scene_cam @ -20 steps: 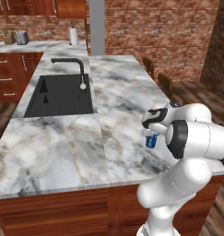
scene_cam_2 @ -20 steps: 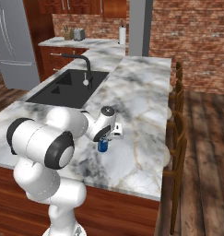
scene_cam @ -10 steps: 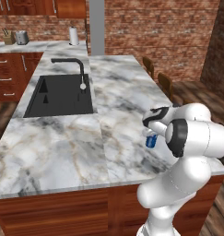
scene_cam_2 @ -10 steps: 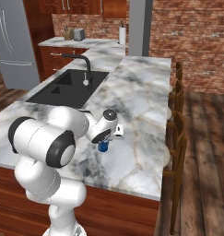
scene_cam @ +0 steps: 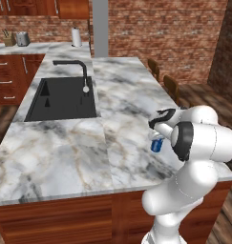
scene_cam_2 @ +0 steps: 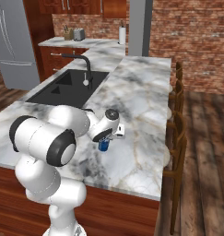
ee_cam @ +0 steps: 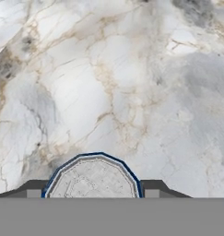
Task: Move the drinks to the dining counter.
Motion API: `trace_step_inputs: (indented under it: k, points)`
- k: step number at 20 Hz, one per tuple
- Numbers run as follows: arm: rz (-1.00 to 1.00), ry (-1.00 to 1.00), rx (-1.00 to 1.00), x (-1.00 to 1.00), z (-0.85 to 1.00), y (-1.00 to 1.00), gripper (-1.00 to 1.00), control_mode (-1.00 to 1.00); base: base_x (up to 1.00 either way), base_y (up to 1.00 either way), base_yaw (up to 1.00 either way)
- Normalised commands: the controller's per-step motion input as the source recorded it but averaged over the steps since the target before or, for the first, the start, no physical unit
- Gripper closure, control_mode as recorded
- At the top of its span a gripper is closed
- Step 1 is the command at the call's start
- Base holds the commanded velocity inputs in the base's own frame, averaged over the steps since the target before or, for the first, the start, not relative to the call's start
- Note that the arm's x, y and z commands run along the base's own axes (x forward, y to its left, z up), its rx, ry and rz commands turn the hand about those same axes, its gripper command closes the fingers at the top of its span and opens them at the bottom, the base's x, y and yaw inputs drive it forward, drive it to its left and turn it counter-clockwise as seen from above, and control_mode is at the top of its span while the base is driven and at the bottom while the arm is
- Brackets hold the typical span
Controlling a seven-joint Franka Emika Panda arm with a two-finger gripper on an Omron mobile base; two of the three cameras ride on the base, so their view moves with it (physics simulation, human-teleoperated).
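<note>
A blue-and-white can point(scene_cam: 156, 145) is one of the drinks, and my gripper point(scene_cam: 157, 137) is shut on it from above, over the near right part of the dining counter point(scene_cam: 127, 95). The right base view shows the same can point(scene_cam_2: 103, 145) under the gripper point(scene_cam_2: 105, 138), close to the marble of the dining counter point(scene_cam_2: 141, 92). Looking down in the hand view, the can's grey round lid point(ee_cam: 92, 182) sits between the dark fingertips point(ee_cam: 34, 189) with veined dining counter point(ee_cam: 109, 83) below. Whether the can touches the surface I cannot tell.
A black sink point(scene_cam: 62, 97) with a black faucet point(scene_cam: 79, 71) lies in the counter's left half. Wooden chairs point(scene_cam_2: 178, 115) line the counter's right edge. A paper towel roll point(scene_cam: 77, 36) stands on the back counter, and a fridge point(scene_cam_2: 12, 41) is at far left.
</note>
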Motion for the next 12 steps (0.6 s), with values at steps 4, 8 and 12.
trace_step_inputs:
  k: [4,8,12]
  points:
    - [0.0,0.0,0.0,-0.26,-0.11,0.13,1.0,-1.0,0.0,0.0,0.0]
    - [0.0,-0.01,0.0,-0.42,-0.12,0.12,1.0,-1.0,0.0,0.0,0.0]
    - [0.0,0.0,0.0,-0.28,-0.2,0.13,1.0,-1.0,0.0,0.0,0.0]
